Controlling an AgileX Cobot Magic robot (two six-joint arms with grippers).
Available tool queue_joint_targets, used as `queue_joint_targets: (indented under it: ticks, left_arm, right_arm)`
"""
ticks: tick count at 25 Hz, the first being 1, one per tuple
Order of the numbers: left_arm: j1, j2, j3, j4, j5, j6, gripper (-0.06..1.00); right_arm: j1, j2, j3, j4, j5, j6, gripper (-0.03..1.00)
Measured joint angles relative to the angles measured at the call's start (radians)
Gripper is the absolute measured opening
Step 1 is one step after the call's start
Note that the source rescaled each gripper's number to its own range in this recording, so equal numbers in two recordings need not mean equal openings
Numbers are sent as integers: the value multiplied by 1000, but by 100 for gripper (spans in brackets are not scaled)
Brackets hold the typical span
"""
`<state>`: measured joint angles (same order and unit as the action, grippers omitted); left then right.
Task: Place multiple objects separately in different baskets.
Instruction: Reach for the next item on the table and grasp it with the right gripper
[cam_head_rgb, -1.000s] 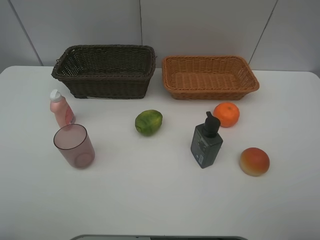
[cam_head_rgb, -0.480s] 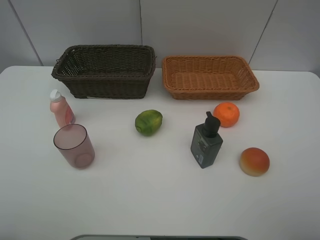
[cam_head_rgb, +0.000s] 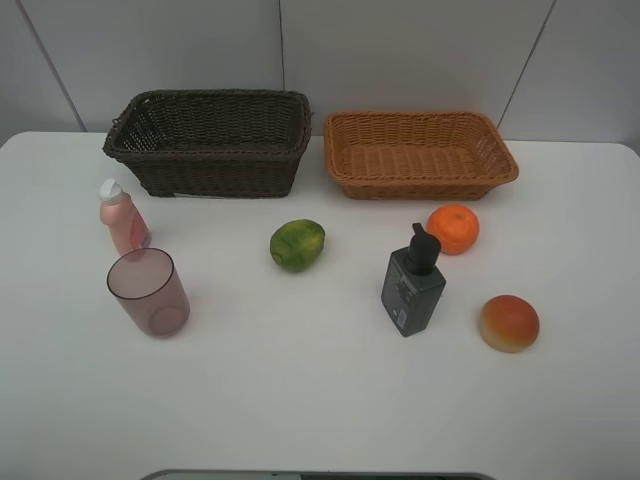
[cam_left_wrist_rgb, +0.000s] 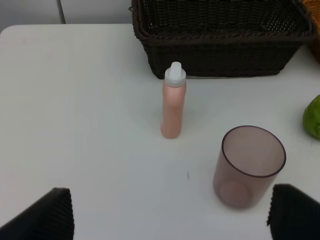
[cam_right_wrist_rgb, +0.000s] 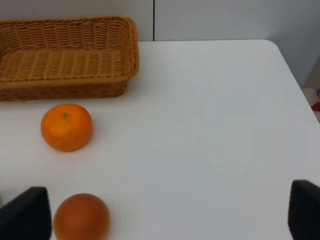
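Zero of six objects are binned so far; both baskets look bare inside, so the whole task is left. Going by the high view, with the clock face centred on the tabletop (cam_head_rgb: 300, 400): the dark brown basket (cam_head_rgb: 220, 170) is at 11 o'clock and the light tan basket (cam_head_rgb: 420, 186) is at 1 o'clock, side by side along the far edge. The pink bottle (cam_head_rgb: 122, 222) stands upright at 10 o'clock. The mauve cup (cam_head_rgb: 150, 292) is at 9 o'clock, upright with its mouth up, just beside the bottle but apart from it. The green fruit (cam_head_rgb: 297, 245) is at 12, close to centre. The pump bottle (cam_head_rgb: 412, 285) stands upright at 3 o'clock. The orange (cam_head_rgb: 453, 228) is at 2 o'clock, near the tan basket's front wall and not touching it. The peach-like fruit (cam_head_rgb: 509, 323) is between 3 and 4 o'clock, farthest out. The left end effector (cam_left_wrist_rgb: 172, 214) has its jaws wide apart and holds nothing, hanging back from the cup and the pink bottle. The right end effector (cam_right_wrist_rgb: 165, 212) is also spread wide and empty, with the orange and the peach ahead of it. Neither arm shows in the high view. My judgement: no grasp has begun, and six pick-and-place moves remain.
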<state>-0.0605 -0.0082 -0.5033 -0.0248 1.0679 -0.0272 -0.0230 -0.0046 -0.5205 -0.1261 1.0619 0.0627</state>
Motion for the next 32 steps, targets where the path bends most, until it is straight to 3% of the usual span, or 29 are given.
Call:
queue_joint_targets:
  ticks: [11, 18, 24, 32]
  left_arm:
    - [0, 0, 0, 0, 0, 0, 100]
    - [0, 0, 0, 0, 0, 0, 100]
    - [0, 0, 0, 0, 0, 0, 100]
    - [0, 0, 0, 0, 0, 0, 100]
  right_arm:
    - [0, 65, -5, 0, 0, 0, 100]
    - [0, 450, -172, 1, -8, 0, 100]
    - [0, 811, -319, 1, -125, 0, 100]
    - [22, 1189, -414, 65, -152, 0, 100]
